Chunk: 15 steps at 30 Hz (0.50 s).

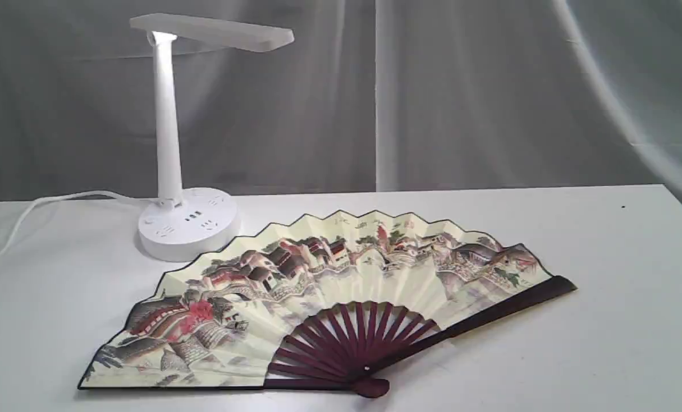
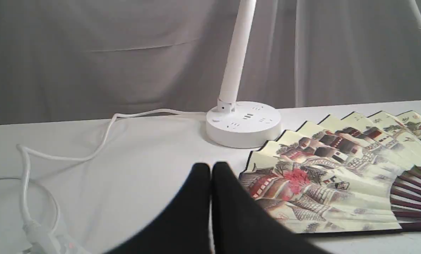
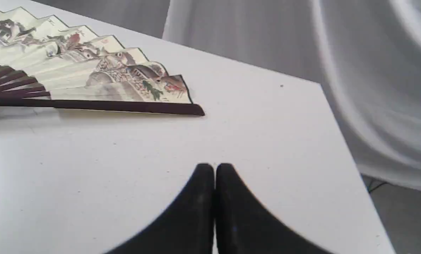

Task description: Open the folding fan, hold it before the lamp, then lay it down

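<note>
end effectors [image 2: 210, 167] [image 3: 214, 167] closed; folding fan [image 1: 318, 280] flat, widthways, arc toward lamp [image 1: 168, 143]

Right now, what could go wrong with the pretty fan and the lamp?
1. The left claw sits shut and is well clear of the folding fan. A low sideways sweep might crease its paper leaf.
2. The white cord loops loosely on the table. A snag could tug the lamp over.
</note>
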Tool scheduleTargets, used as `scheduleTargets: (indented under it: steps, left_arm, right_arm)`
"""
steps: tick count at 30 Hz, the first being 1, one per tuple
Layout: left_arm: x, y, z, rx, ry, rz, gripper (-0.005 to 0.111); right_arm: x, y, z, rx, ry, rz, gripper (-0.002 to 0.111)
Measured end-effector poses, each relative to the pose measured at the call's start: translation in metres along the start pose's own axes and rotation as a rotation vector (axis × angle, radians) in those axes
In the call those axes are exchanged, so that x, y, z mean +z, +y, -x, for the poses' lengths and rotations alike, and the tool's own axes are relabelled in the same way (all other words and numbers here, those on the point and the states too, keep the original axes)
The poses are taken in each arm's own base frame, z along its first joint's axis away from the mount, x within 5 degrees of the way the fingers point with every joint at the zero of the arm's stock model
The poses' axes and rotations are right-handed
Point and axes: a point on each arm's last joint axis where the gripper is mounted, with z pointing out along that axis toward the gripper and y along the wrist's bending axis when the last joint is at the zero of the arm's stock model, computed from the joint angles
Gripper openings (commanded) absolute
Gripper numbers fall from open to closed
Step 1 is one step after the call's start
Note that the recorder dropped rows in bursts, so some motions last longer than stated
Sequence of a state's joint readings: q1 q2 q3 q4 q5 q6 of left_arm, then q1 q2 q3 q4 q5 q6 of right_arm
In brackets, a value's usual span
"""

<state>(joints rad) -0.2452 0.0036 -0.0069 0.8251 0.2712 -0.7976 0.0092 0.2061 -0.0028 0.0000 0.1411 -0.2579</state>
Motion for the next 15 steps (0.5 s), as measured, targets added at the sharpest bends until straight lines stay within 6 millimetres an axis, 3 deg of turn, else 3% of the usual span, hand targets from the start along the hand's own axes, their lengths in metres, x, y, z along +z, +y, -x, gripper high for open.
scheduleTargets:
  steps: [4,15]
  left_arm:
    - [0.0,0.0,0.0,0.0,0.0,0.0,0.0]
    - [0.0,0.0,0.0,0.0,0.0,0.0,0.0]
  right_arm:
    - [0.0,0.0016,0.0005,0.134,-0.005,0.018,0.0]
    - [-0.0003,0.0031,-0.0065,0.078,0.073,0.031,0.0]
